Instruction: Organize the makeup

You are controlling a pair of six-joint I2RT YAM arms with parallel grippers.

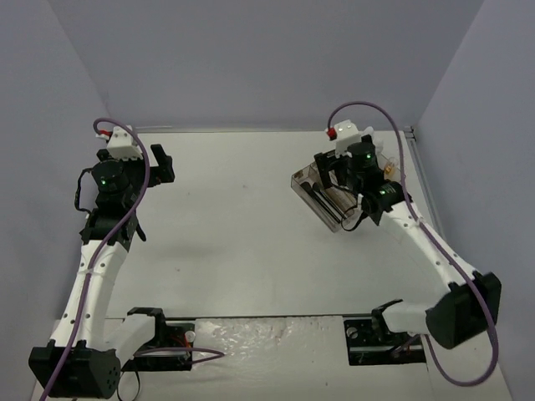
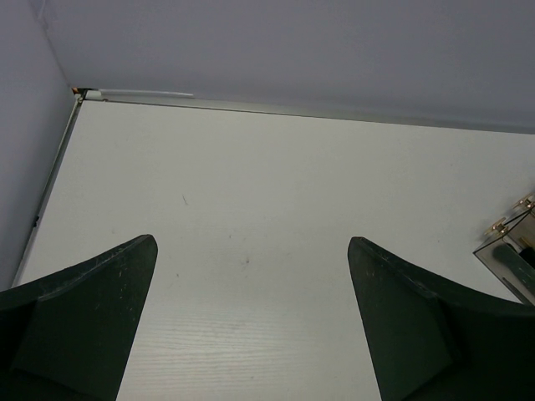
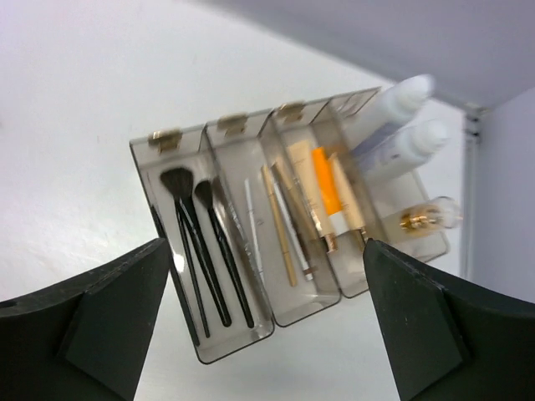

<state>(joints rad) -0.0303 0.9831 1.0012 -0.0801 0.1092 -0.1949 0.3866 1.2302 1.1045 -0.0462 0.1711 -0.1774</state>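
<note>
The makeup lies in a clear smoky tray (image 3: 230,351) with divided slots. Black brushes (image 3: 205,242) fill the left slot, and thin tan sticks (image 3: 280,225) lie in the middle one. An orange white-capped tube (image 3: 328,180) lies in the slot beside the sticks. Two white bottles (image 3: 393,104) and a tiny amber vial (image 3: 426,219) rest at the right end. My right gripper (image 3: 266,244) hangs open above the tray (image 1: 305,180), holding nothing. My left gripper (image 2: 252,241) is open over bare table at the far left (image 1: 161,163).
The tray sits near the table's back right corner, close to the right edge rail (image 1: 422,175) and the grey side wall. One corner of the tray (image 2: 510,251) shows at the right of the left wrist view. Walls enclose the table on three sides.
</note>
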